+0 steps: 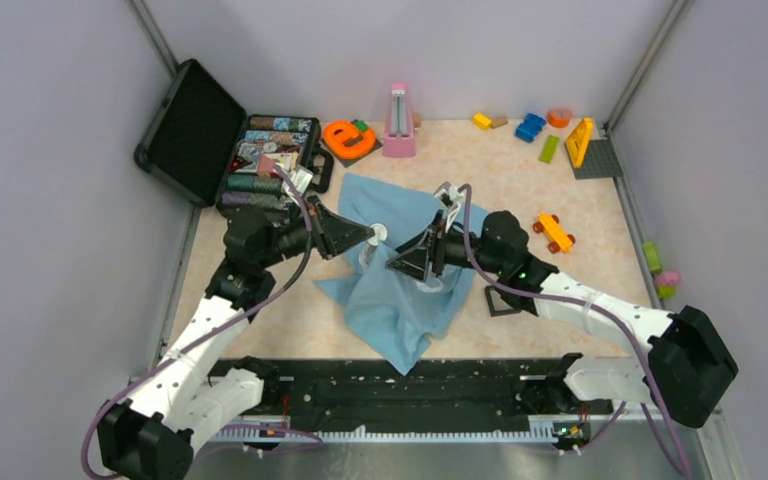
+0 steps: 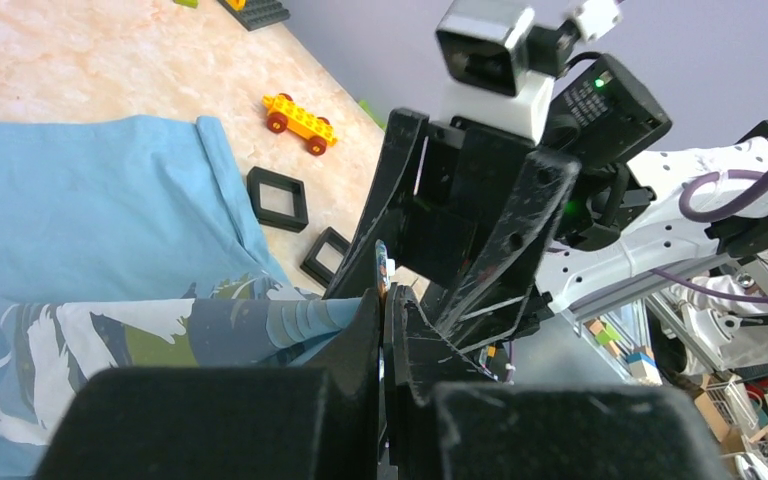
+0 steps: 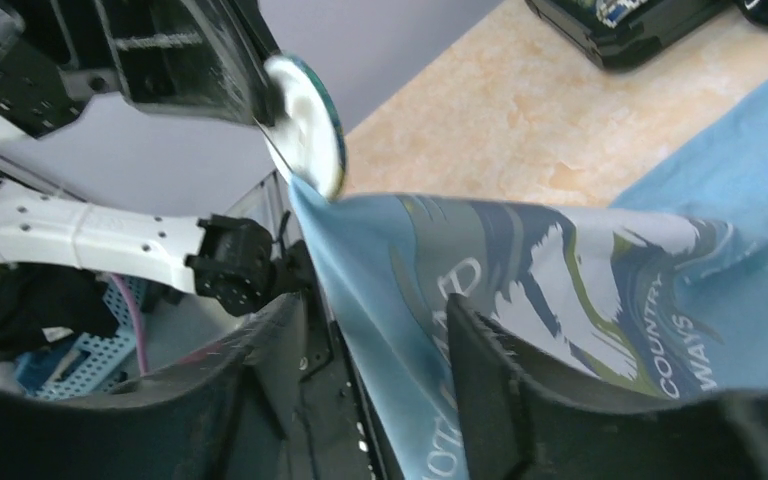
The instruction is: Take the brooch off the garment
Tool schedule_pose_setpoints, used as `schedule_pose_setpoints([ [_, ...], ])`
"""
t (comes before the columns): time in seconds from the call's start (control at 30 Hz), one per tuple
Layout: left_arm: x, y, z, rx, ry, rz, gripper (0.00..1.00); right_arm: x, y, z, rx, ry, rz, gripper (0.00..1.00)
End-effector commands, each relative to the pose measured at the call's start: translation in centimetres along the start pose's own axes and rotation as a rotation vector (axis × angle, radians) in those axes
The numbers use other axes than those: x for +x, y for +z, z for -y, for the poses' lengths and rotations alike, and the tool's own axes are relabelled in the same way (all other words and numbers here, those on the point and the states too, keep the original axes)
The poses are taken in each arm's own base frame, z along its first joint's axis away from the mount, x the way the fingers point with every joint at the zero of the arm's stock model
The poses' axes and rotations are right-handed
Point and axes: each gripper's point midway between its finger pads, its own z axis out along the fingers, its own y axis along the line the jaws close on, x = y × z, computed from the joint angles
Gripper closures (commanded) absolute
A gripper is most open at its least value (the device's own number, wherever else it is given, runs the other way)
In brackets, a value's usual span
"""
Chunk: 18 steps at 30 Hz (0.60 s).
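Left gripper [image 2: 383,300] is clenched on the brooch [image 3: 305,125], which touches the shirt [image 3: 580,260] edge; separation appears incomplete. Right gripper [image 3: 375,305] straddles the shirt; its grip cannot be confirmed.

Top view high, looking down at table [image 1: 520,180], wrist views close, facing across shared garment [image 1: 400,305]

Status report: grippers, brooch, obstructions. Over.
Left gripper shut on small round teal-rimmed brooch. Right gripper astride light blue T-shirt, grip unclear. Brooch at fabric peak. No obstruction seen.
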Motion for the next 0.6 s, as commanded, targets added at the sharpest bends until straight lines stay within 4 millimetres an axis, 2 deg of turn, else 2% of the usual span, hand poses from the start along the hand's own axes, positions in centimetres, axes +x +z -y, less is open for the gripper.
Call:
schedule_pose_setpoints([
  [0.0, -2.5, 0.2, 1.6, 0.036, 0.06, 0.051, 1.0, 0.7, 0.2, 0.1, -0.016, -0.076, -0.016, 0.5],
  [0.13, -2.3, 0.3, 1.0, 0.012, 0.068, 0.04, 1.0, 0.2, 0.8, 0.2, -0.015, -0.069, -0.015, 0.9],
  [0.2, -1.8, 0.2, -0.3, -0.048, 0.074, 0.017, 1.0, -1.1, 0.9, 0.0, -0.004, -0.074, 0.019, 1.0],
  [0.3, -0.8, 0.2, -2.2, -0.121, 0.08, -0.03, 1.0, -3.7, 1.0, 0.1, 0.048, -0.084, 0.076, 1.0],
  [0.4, 1.2, -0.3, -4.3, -0.209, 0.051, -0.105, 1.0, -6.4, 1.0, 0.8, 0.094, -0.069, 0.119, 1.0],
  [0.5, 1.7, -1.0, -5.4, -0.271, 0.071, -0.116, 1.0, -8.6, 0.6, 2.6, 0.132, -0.009, 0.165, 1.0],
  [0.57, 1.8, -1.4, -5.8, -0.302, 0.084, -0.117, 1.0, -9.2, 0.3, 3.9, 0.156, 0.012, 0.169, 1.0],
])
